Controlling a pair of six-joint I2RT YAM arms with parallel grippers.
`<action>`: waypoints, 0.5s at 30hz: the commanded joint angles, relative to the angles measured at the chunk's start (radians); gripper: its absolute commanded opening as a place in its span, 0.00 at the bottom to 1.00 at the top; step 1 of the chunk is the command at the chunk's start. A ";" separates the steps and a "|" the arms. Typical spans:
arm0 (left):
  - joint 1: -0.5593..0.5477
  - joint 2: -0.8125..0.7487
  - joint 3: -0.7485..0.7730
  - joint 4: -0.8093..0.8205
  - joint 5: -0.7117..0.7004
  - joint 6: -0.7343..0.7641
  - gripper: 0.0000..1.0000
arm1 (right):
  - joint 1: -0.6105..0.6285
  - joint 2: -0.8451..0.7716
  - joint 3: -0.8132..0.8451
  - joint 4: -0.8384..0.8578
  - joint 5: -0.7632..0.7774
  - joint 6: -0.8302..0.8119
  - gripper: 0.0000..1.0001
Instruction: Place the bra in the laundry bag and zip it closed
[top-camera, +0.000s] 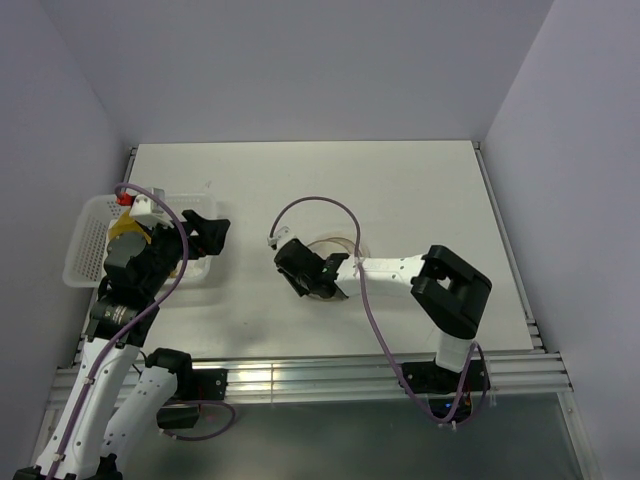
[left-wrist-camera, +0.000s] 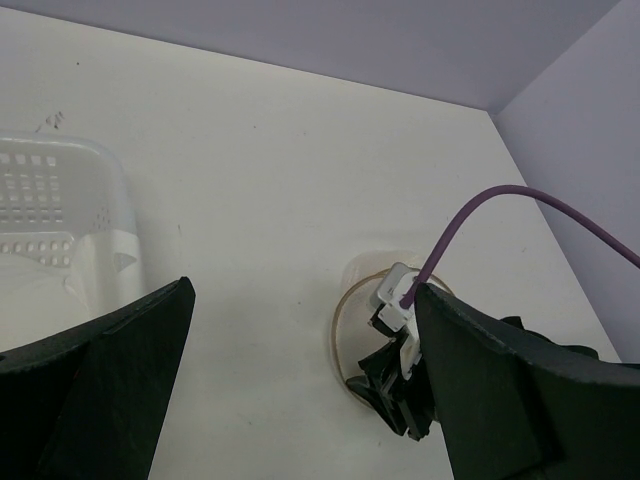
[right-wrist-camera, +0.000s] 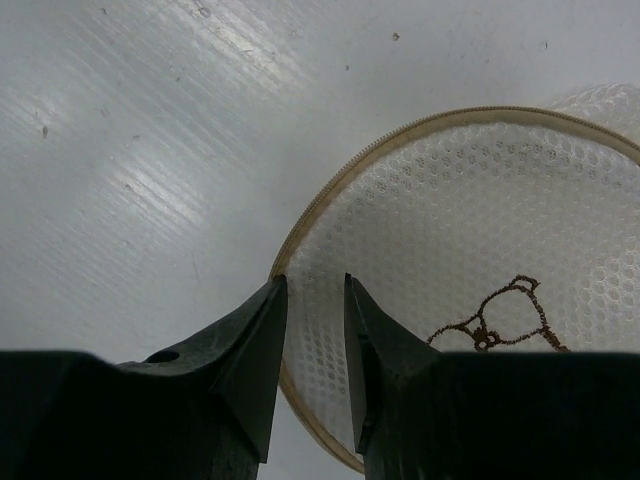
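Note:
The laundry bag (right-wrist-camera: 470, 190) lies flat near the table's middle, a round white mesh drum with a tan zipper rim and a brown stitched figure on its lid; it also shows as laundry bag (top-camera: 335, 246) and laundry bag (left-wrist-camera: 352, 312). My right gripper (right-wrist-camera: 315, 285) hovers over its left rim, jaws a narrow gap apart with only mesh seen between them; in the top view the right gripper (top-camera: 300, 272) covers much of the bag. A mustard-yellow patch, the bra (top-camera: 124, 231), shows in the basket, mostly hidden by my left arm. My left gripper (top-camera: 208, 238) (left-wrist-camera: 300, 295) stands wide open beside the basket, holding nothing.
A white perforated plastic basket (top-camera: 84, 240) sits at the table's left edge and appears as the basket (left-wrist-camera: 60, 180) with pale cloth inside. The right arm's purple cable (top-camera: 320, 203) loops over the bag. Walls close in the table on three sides.

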 joint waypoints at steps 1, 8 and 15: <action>-0.003 -0.009 0.028 0.035 0.013 -0.002 0.99 | 0.014 0.005 0.030 0.004 0.034 0.009 0.37; -0.003 -0.007 0.025 0.038 0.017 -0.005 0.99 | 0.034 -0.086 0.031 0.000 0.092 -0.003 0.29; -0.003 -0.007 0.022 0.042 0.020 -0.006 0.99 | 0.056 -0.060 0.031 0.007 0.103 0.009 0.31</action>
